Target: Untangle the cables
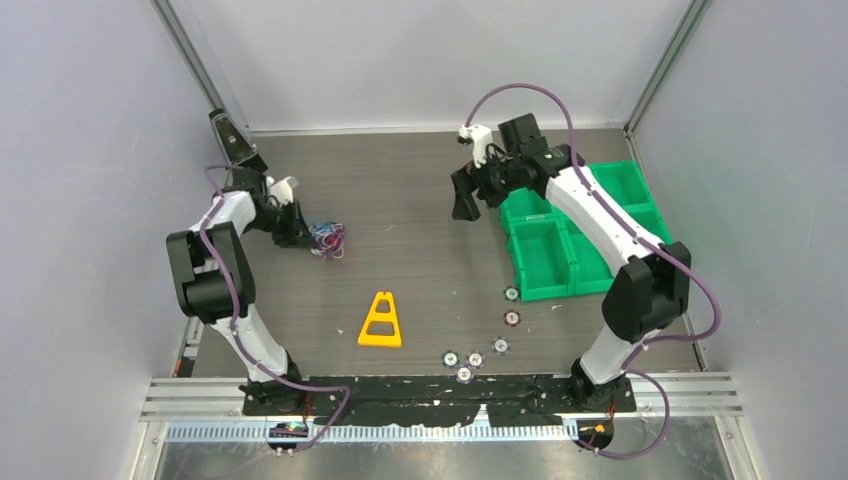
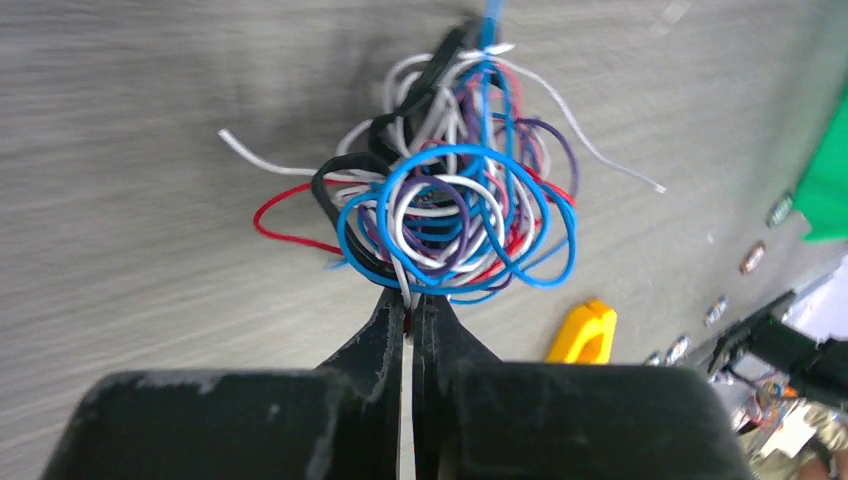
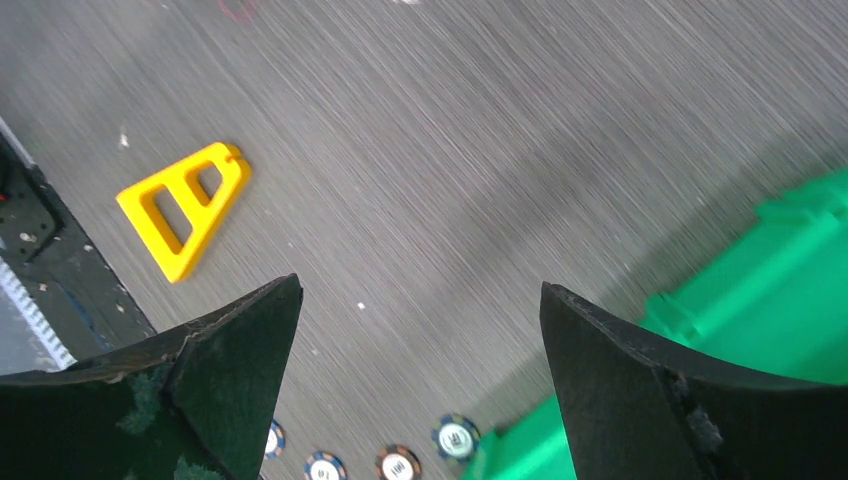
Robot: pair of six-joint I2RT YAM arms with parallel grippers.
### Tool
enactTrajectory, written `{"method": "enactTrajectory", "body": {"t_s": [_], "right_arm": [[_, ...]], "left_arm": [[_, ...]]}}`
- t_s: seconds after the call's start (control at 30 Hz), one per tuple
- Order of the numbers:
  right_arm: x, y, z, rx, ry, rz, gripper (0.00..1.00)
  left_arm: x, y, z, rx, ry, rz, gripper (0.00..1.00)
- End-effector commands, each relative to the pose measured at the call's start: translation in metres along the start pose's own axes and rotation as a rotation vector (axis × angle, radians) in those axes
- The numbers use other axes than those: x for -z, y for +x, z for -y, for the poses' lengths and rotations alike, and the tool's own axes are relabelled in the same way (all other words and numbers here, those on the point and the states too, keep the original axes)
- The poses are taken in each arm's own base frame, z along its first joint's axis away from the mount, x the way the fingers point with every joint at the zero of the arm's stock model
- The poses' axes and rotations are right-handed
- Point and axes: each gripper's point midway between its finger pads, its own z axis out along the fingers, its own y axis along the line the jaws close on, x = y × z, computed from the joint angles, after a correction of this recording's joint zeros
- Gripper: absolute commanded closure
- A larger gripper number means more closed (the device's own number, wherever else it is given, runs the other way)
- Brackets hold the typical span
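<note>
The cables [image 2: 455, 195] form a tangled ball of blue, white, red, black and purple wires; in the top view the cables [image 1: 328, 239] lie at the left of the table. My left gripper [image 2: 410, 297] is shut on strands at the near edge of the bundle, a white wire pinched between its tips. In the top view the left gripper [image 1: 303, 236] touches the bundle's left side. My right gripper [image 3: 420, 290] hangs open above bare table with nothing between its fingers; in the top view the right gripper [image 1: 465, 200] is far from the cables, at the back right.
Green bins [image 1: 570, 235] stand at the right, under the right arm. A yellow triangular piece [image 1: 381, 321] lies at the centre front. Several poker chips [image 1: 497, 345] are scattered front right. Side walls close in the table.
</note>
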Motion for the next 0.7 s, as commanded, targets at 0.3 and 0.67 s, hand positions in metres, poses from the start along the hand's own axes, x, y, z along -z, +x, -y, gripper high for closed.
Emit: {"method": "enactTrajectory", "body": {"t_s": [0.3,0.67], "right_arm": [[-0.075,-0.083,-0.101,-0.001,-0.4,0.124,0.05],[-0.079,-0.075,-0.139,-0.009,-0.581,0.151,0.44]], "left_arm": [[0.067,0.038,0.2,-0.585,0.507,0.223,1.0],[0.093,0.023,0.257,-0.609,0.647,0.333,1.0]]}}
